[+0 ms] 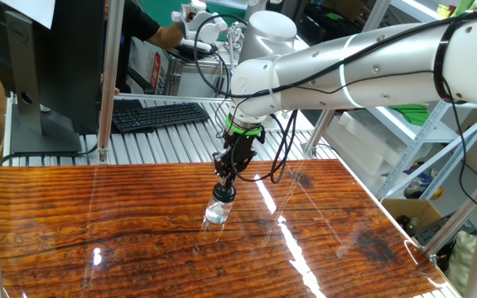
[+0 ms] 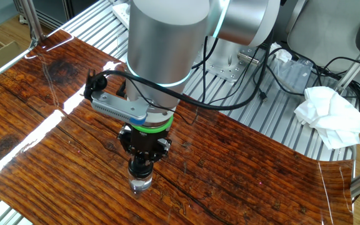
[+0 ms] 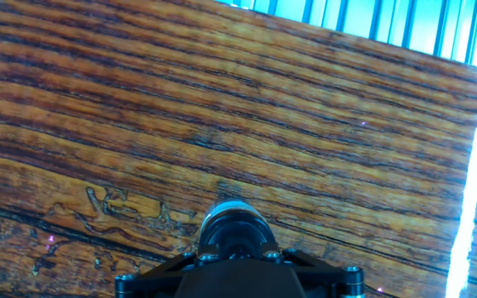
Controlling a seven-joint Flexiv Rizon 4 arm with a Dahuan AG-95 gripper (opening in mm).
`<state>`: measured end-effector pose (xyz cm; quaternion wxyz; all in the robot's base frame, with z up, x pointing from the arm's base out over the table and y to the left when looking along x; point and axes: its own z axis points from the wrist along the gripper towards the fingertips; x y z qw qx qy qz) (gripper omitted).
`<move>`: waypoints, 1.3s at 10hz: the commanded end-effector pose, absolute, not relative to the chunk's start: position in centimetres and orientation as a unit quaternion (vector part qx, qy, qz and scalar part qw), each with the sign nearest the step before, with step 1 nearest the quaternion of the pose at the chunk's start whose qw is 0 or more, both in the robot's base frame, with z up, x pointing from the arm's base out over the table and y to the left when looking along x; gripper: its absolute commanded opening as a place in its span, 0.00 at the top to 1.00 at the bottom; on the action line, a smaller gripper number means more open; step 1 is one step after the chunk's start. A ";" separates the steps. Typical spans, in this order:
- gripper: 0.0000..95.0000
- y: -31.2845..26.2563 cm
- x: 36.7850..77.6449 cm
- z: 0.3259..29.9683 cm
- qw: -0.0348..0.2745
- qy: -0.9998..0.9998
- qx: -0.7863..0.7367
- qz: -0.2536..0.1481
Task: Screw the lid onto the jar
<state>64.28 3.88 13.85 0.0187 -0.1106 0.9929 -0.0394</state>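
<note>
The small clear jar stands upright on the glossy wooden table, near its middle. The dark round lid sits on the jar's mouth, and my gripper points straight down with its fingers closed on that lid. In the other fixed view the jar shows just under the gripper, which hides most of the lid. In the hand view the lid is a dark disc with the jar's pale rim around it, right ahead of the black finger mounts.
A keyboard and a monitor stand on the slatted metal bench behind the table. A crumpled white cloth and cables lie on that bench. A cardboard box sits beyond the table's right edge.
</note>
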 end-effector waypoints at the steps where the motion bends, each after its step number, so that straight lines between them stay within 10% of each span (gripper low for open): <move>1: 1.00 3.8 64.3 13.9 0.019 0.993 -0.111 -0.041; 13: 1.00 3.9 64.4 13.4 0.021 0.999 -0.040 -0.016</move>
